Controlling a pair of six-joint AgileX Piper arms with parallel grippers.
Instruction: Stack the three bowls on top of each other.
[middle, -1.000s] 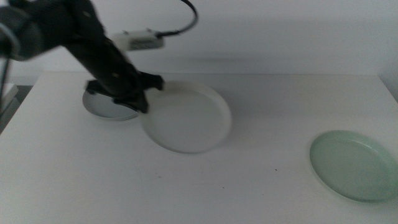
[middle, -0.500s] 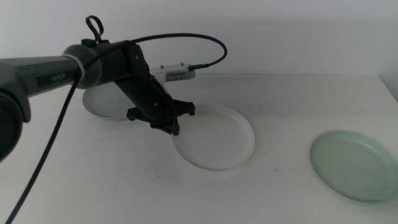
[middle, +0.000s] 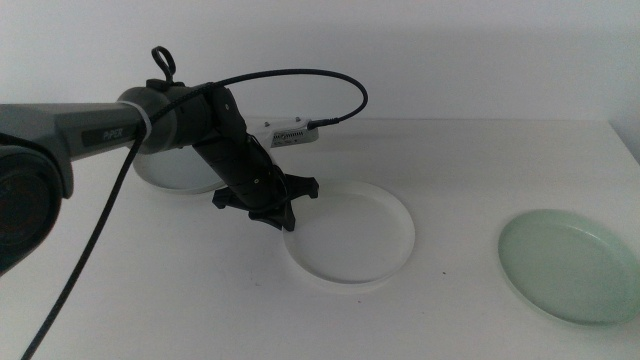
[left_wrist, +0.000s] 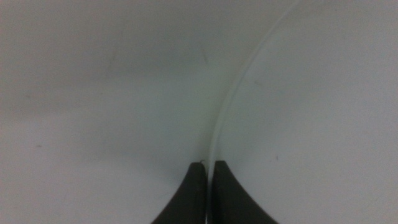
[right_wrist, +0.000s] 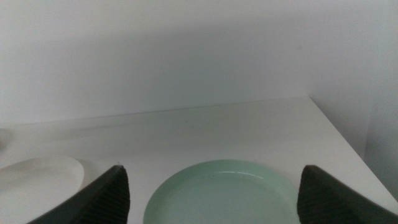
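- At bench (middle: 150, 290) centre, my left gripper (middle: 281, 218) has its jaws pinching the white bowl's (middle: 350, 233) rim.
- Behind my arm sits the grey bowl (middle: 172, 170).
- My right gripper (right_wrist: 211, 190), jaws spread, faces the mint bowl (middle: 570, 265).

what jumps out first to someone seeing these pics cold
The dark left arm reaches in from the left, its left gripper clamped on the far-left rim of the white bowl at mid-table, jaws pinched tight on the thin rim in its wrist view. A second pale bowl sits behind the arm at the back left. The mint green bowl lies alone at the right, with the right gripper waiting open before it.
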